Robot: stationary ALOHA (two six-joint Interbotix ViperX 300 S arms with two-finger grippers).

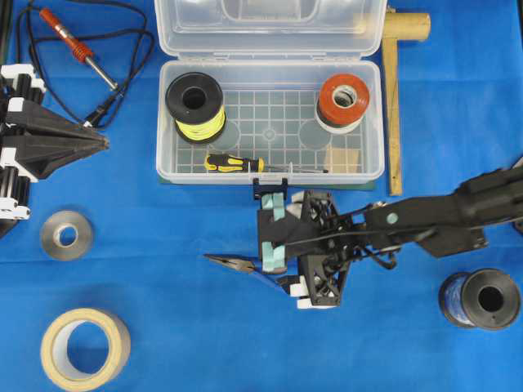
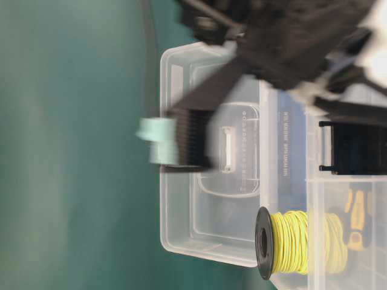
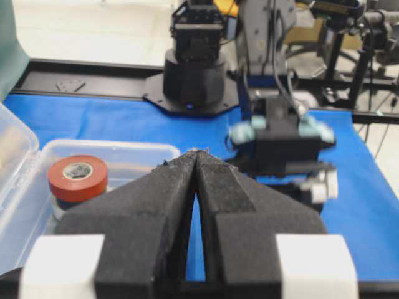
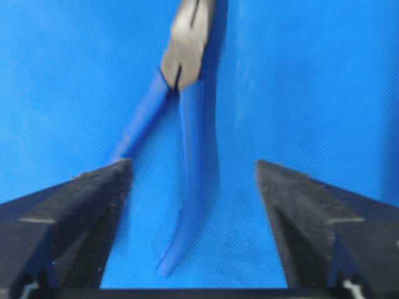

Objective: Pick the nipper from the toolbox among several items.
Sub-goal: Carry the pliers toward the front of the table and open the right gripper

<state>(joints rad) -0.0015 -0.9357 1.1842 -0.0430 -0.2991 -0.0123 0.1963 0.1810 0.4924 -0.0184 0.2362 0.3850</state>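
Now the nipper [image 4: 187, 124] is lying flat on the blue worktop [image 1: 163, 327], outside the toolbox [image 1: 270, 167] and just in front of its front wall, near the worktop's middle. In the overhead view its pointed jaws are aiming toward the left edge of the worktop while its blue handles are running under the right gripper [image 1: 274, 237]. That gripper's fingers [image 4: 68, 218] are standing wide apart, one on each side of the handles, and nothing is being held between them; one handle looks to be touching or passing under the inner edge of one finger, though I cannot tell which. The left gripper [image 3: 196, 187] is resting at the left edge with its fingers pressed together and empty.

The tool looks like a stiff steel piece with coated handles, likely moderately heavy for its size and weighted toward the metal head. The handles are splaying and curving, so they would probably pinch together and shift under a squeeze. The safest hold appears to be across both handles close to the pivot, where they are lying nearest each other and the balance is best. The smooth coating may be slipping if gripped near the tips.
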